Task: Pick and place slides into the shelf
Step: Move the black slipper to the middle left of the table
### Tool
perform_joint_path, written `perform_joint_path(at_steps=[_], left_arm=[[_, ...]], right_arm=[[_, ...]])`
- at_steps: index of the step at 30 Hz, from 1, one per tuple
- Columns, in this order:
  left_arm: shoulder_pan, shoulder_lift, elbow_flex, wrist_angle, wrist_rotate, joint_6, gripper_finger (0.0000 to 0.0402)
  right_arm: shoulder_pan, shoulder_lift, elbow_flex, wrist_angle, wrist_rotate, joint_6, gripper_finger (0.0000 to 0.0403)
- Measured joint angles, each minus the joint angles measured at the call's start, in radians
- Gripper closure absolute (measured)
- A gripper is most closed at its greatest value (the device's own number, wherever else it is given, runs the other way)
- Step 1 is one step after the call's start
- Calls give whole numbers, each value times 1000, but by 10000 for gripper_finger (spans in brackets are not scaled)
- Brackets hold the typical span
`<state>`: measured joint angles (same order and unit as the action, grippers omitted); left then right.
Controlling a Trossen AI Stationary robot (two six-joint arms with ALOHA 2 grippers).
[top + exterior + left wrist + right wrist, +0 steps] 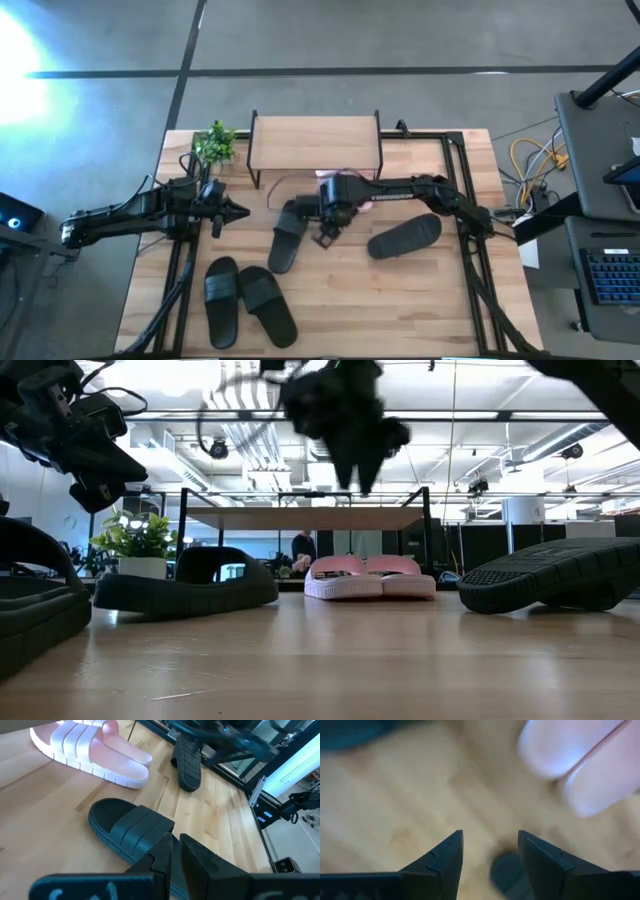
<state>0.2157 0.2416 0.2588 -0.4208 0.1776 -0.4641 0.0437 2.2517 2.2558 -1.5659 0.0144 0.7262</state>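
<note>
The shelf (315, 143) stands at the table's far edge, and a pink pair of slides (370, 577) rests side by side on the tabletop beneath its top board. One black slide (285, 235) lies just in front of the shelf. Another black slide (405, 235) lies sole up to its right. A black pair (245, 300) lies near the front left. My right gripper (328, 237) points down, open, above bare wood between the two middle black slides, near the pink pair (580, 760). My left gripper (238, 211) waits shut at the left, its fingertips (175, 852) above bare wood just left of the first black slide (132, 827).
A small potted plant (215, 143) stands left of the shelf. Black frame rails (470, 240) run along the table's left and right sides. Bare wood lies between the slides at the front middle and right.
</note>
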Motion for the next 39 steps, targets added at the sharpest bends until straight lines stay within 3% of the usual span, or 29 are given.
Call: perform_joint_path(at_steps=[8, 12, 14, 18, 20, 23, 24, 27, 36, 39], left_arm=[[0, -4, 0, -8, 0, 0, 380], [0, -2, 0, -7, 0, 1, 380], [0, 1, 0, -7, 0, 1, 380], [0, 1, 0, -7, 0, 1, 380], [0, 1, 0, -7, 0, 1, 380], [0, 0, 0, -7, 0, 1, 380], [0, 0, 0, -7, 0, 1, 380], [0, 0, 0, -7, 0, 1, 380], [0, 2, 0, -6, 1, 0, 380], [0, 0, 0, -6, 0, 0, 380]], right_arm=[[83, -117, -292, 3, -280, 2, 225], [154, -216, -480, 81, -551, 193, 226], [198, -269, -590, 199, -590, 335, 227], [308, -419, -819, 447, -443, 785, 237], [381, -501, -917, 565, -262, 1069, 240], [522, -597, -1034, 589, 90, 1537, 243], [545, -615, -1059, 583, 147, 1560, 243], [560, -628, -1106, 571, 88, 1574, 244], [519, -616, -1226, 579, 297, 1554, 248], [486, -628, -1244, 578, 308, 1552, 248]])
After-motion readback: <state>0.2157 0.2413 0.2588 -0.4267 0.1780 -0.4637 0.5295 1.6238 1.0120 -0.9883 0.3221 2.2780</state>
